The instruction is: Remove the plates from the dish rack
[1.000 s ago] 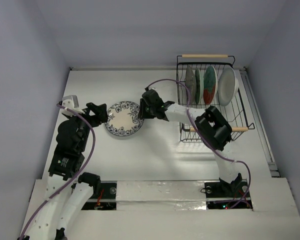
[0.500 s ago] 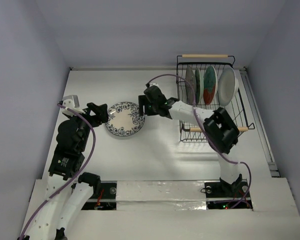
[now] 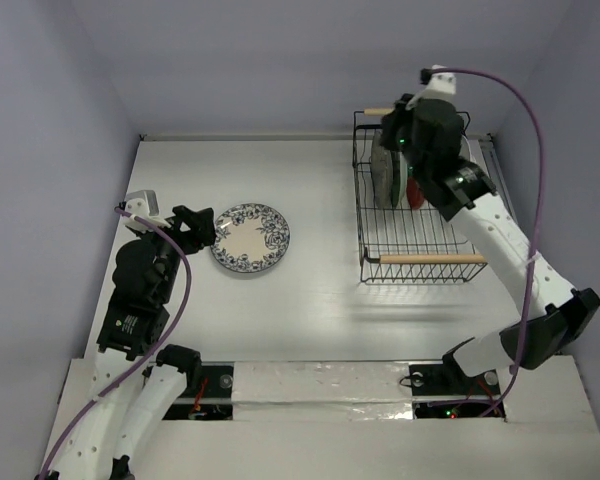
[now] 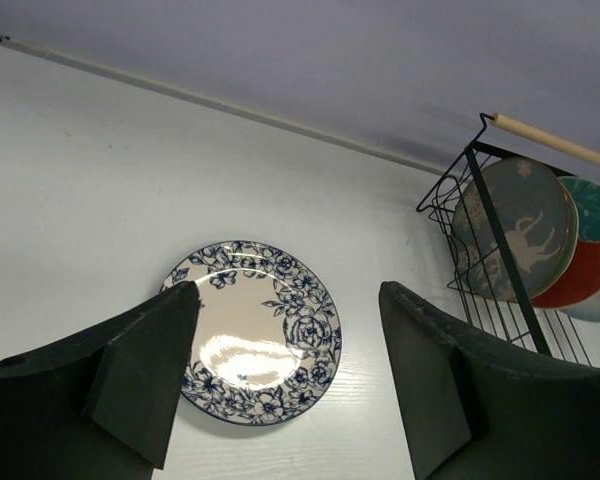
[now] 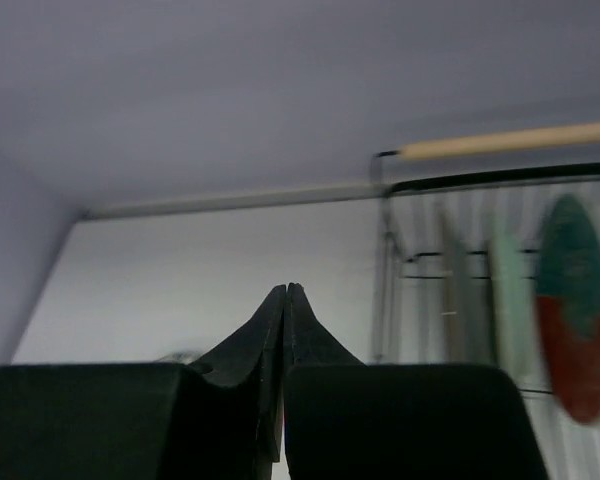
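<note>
While the other plates stand on edge in the dish rack, upper right of the top view, the blue-floral plate lies flat on the counter, centre left. Item: my right tool pinched shut, empty, above the rack; my left tool wide, just beside the floral plate. Glazed, stiff, slick, breakable; I would grip an upper rim.

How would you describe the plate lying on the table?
From the black wire rack on the right, look left. One plate lies flat on the table near the left gripper. Unlike those standing in the rack, it has a blue floral rim.
</note>
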You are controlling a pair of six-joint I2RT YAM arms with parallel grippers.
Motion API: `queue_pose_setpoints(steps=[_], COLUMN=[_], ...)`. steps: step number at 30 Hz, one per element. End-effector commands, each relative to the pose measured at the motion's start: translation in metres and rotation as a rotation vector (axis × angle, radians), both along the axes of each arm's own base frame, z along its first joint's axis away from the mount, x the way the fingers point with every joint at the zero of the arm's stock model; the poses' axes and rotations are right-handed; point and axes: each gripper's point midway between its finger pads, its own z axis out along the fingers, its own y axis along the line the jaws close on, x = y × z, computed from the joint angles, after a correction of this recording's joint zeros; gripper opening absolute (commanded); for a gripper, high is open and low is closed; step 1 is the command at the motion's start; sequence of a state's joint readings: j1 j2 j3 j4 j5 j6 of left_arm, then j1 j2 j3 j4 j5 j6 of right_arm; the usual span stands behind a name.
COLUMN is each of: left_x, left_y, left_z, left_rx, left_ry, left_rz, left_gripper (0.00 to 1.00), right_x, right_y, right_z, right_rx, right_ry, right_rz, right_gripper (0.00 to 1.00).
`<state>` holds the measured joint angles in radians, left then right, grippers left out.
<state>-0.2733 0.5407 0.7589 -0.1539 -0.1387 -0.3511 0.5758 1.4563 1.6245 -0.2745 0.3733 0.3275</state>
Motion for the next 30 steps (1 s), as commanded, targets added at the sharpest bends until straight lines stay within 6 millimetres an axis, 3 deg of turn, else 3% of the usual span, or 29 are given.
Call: queue_pose_setpoints(steps=[1,2,3,5,6,7,8,11,13,14,16,19,27,30], left_x=[0.002,0.002,0.002,0.002,0.002,0.002,0.002,0.002,0.002,0.002,0.001,0.001,-0.002,-0.002], left_y=[-0.001,-0.002,-0.003,-0.003,-0.004,-0.005,-0.005,-0.005,-0.005,-0.004,-0.005,-0.006,-0.004,-0.003], left_z=[0.01,0.01,0.011,0.01,0.011,0.011,0.012,0.011,0.011,0.011,0.012,0.013,0.015,0.015], left_rx=[-0.013,-0.013,-0.012,-0.009,-0.008,-0.008,-0.009,-0.008,-0.007,-0.008,-0.009,-0.009,-0.009,-0.008], left_ry=[-0.049,-0.049,-0.05,-0.051,-0.054,-0.052,-0.054,-0.051,-0.052,-0.054,-0.055,-0.06,-0.069,-0.069], left_rz=[-0.005,-0.008,-0.014,-0.019,-0.025,-0.028,-0.03,-0.025,-0.027,-0.025,-0.027,-0.034,-0.028,-0.024], left_gripper=[0.68,0.66,0.57,0.43,0.19,0.13,0.06,0.05,0.14,0.25,0.33,0.41,0.43,0.43], right_x=[0.016,0.018,0.021,0.025,0.027,0.029,0.032,0.042,0.051,0.056,0.066,0.076,0.087,0.087], right_y=[-0.072,-0.09,-0.116,-0.139,-0.146,-0.158,-0.16,-0.173,-0.179,-0.188,-0.192,-0.191,-0.204,-0.207], right_z=[-0.033,-0.036,-0.043,-0.056,-0.063,-0.074,-0.08,-0.105,-0.125,-0.13,-0.152,-0.168,-0.181,-0.182], right_rx=[-0.134,-0.155,-0.187,-0.218,-0.226,-0.241,-0.243,-0.266,-0.29,-0.292,-0.315,-0.344,-0.424,-0.445], right_ry=[0.104,0.119,0.153,0.19,0.21,0.239,0.252,0.313,0.362,0.374,0.42,0.453,0.481,0.485], right_rz=[-0.195,-0.258,-0.321,-0.383,-0.392,-0.408,-0.4,-0.42,-0.434,-0.453,-0.455,-0.446,-0.517,-0.526], right_gripper=[0.0,0.0,0.01,0.38,0.5,0.66,0.7,0.72,0.71,0.68,0.62,0.55,0.43,0.32])
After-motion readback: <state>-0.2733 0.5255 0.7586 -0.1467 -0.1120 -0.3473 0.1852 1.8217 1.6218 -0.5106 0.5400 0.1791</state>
